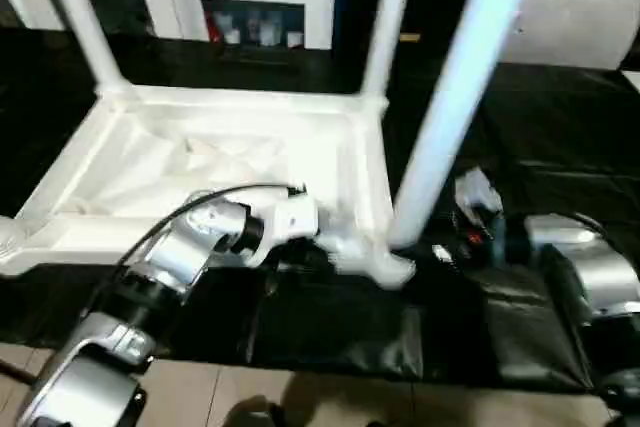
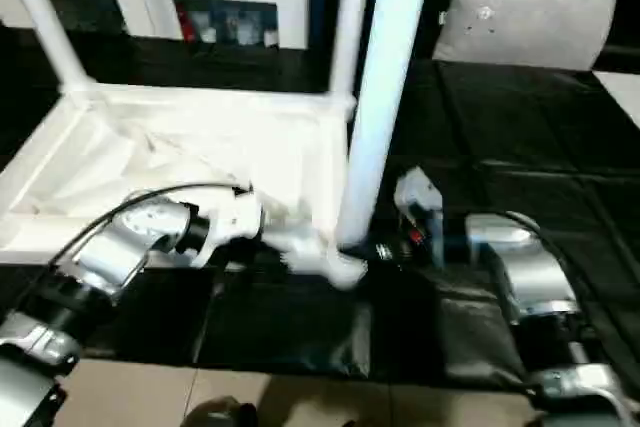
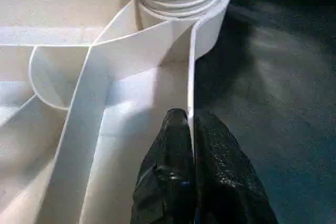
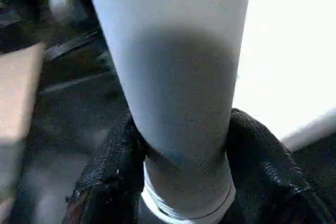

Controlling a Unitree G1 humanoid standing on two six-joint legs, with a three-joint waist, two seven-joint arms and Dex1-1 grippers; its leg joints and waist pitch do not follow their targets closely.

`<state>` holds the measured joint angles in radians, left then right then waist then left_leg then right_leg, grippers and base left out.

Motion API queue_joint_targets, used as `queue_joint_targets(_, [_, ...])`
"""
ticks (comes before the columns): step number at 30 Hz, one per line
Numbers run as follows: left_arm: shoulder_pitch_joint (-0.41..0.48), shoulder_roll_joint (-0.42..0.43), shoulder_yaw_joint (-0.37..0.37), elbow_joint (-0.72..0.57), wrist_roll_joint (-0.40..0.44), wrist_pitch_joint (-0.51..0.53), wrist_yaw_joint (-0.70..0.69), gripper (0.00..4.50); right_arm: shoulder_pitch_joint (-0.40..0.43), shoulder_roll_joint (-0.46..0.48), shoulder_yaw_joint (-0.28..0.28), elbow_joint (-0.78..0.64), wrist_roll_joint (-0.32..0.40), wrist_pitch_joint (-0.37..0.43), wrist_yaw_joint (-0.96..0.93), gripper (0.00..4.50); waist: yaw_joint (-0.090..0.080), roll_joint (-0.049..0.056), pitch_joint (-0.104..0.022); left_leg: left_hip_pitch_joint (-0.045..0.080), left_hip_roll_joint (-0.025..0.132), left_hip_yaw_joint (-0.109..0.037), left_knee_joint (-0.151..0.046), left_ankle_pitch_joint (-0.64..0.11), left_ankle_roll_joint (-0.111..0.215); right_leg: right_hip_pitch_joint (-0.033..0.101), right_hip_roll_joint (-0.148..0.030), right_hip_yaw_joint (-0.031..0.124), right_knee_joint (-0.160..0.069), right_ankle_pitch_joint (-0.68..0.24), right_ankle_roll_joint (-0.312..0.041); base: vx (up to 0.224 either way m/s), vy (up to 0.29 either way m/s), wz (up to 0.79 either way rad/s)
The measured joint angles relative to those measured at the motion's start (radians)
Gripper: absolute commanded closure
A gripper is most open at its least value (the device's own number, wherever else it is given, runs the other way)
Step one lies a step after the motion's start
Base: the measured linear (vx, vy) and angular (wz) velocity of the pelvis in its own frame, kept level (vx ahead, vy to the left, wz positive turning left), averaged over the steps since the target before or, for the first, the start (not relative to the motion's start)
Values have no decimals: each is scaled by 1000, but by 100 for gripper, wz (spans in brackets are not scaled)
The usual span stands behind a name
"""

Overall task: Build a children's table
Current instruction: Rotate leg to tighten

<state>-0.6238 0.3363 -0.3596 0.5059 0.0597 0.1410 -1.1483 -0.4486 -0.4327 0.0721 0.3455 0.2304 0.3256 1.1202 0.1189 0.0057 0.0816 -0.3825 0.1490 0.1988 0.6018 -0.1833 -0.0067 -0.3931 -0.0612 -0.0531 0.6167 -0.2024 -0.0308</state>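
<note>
The children's table [image 1: 230, 162] lies upside down on the black-covered floor [image 2: 520, 137]. Two far legs [image 1: 85, 22] stand seated. The near right leg [image 1: 450, 107] sits in its corner socket, possibly not fully home; the near left corner looks unfilled. The right gripper [image 4: 181, 177] clasps that leg's base. The left gripper [image 3: 190, 129] pinches the table's rim. No legible writing.

Upturned white table [image 1: 200, 162] fills the black mat's [image 1: 560, 137] left half; three upright legs [image 1: 460, 97] fence its far and right sides. Mat right of the near leg lies open.
</note>
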Motion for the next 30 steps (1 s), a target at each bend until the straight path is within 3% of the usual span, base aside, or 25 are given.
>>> queue_joint_targets(3, [-51, -81, 29, 77, 29, 71, 153, 450, -72, 96, -39, 56, -53, 73, -253, 259, -32, -1, 1, 1, 0, 0, 0, 0, -1, 0, 0, 0, -4, 0, 1, 0, 0, 0])
queue_joint_targets(5, [-75, -136, 39, 111, 34, 110, 242, 450, -108, 133, -60, 85, -76, 100, -377, 259, -40, -1, 1, 0, 0, 0, 0, 0, -1, 0, -1, 0, -6, 0, 1, 0, 0, 0])
queue_joint_targets(11, [-125, -237, 89, 172, 38, 201, 433, 450, -180, 237, -90, 170, -128, 65, -644, 259, -42, -2, 1, -2, 0, 2, 0, 1, -1, -4, -1, 0, -6, 13, -1, 0, 0, 0])
queue_joint_targets(12, [-131, -247, 89, 175, 41, 205, 447, 450, -181, 246, -98, 179, -128, 47, -663, 203, -40, -2, 1, -3, 0, 2, -1, 1, 0, -5, -1, 0, -6, 13, -1, 0, 0, 0])
queue_joint_targets(17, [-143, -266, 88, 176, 56, 210, 483, 450, -181, 289, -134, 197, -128, -2, -725, 153, -31, -1, 1, -6, 0, 2, -4, 3, 5, -9, -1, -1, -6, 11, 2, 0, 0, 0])
queue_joint_targets(21, [-144, -268, 85, 176, 63, 210, 493, 450, -176, 292, -131, 203, -128, -28, -720, 130, -30, -1, 1, -7, 1, 2, -4, 3, 5, -10, -1, -2, -7, 11, 2, 0, 0, 0])
queue_joint_targets(30, [-135, -211, 55, 175, 67, 143, 424, 450, -109, 189, -98, 185, -114, -108, -520, 51, -30, -1, 1, -7, 2, 2, -4, 2, 2, -9, -1, -3, -7, 11, 2, 0, 0, 0])
